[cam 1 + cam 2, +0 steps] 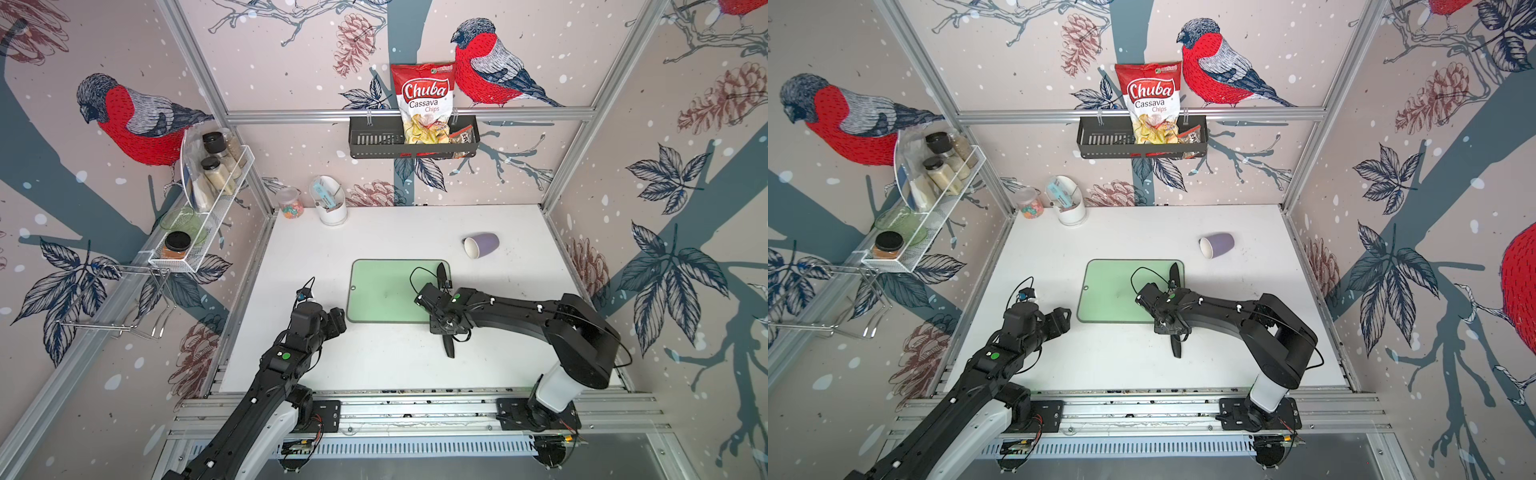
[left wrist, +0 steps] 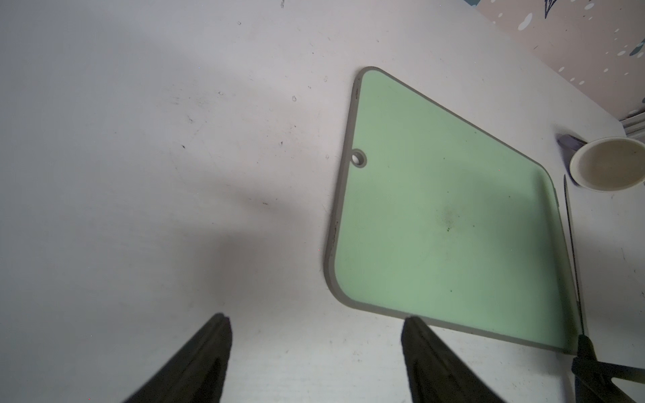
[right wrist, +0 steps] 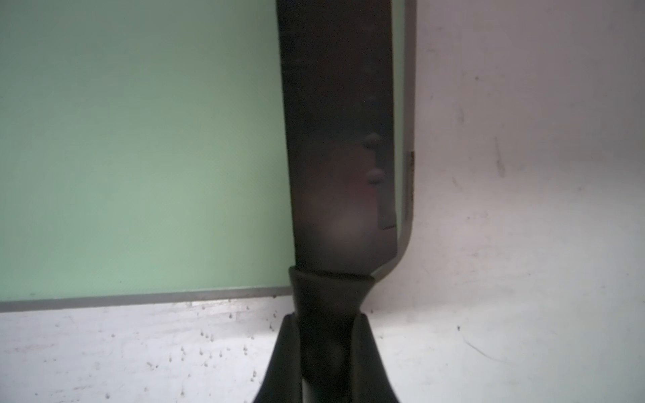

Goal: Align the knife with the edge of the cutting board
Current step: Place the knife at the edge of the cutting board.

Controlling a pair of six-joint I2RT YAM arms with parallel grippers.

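Observation:
The pale-green cutting board (image 1: pixel 386 291) (image 1: pixel 1121 291) lies flat on the white table, its small hole toward the left arm. The black knife (image 1: pixel 441 272) (image 1: pixel 1175 272) runs along the board's right short edge, tip pointing to the back, handle sticking out past the front edge. In the right wrist view the blade (image 3: pixel 338 139) lies flat, nearly parallel to the grey rim and just inside it. My right gripper (image 3: pixel 328 335) (image 1: pixel 445 328) is shut on the knife's handle. I cannot tell whether the blade touches the board. My left gripper (image 2: pixel 316 324) (image 1: pixel 338 320) is open and empty by the board's front left corner (image 2: pixel 335 279).
A purple cup (image 1: pixel 482 245) (image 2: pixel 609 164) lies on its side behind the board's right corner. A white utensil holder (image 1: pixel 332 208) and a candy jar (image 1: pixel 289 203) stand at the back left. A black basket (image 1: pixel 374 143) with a chips bag hangs on the back wall.

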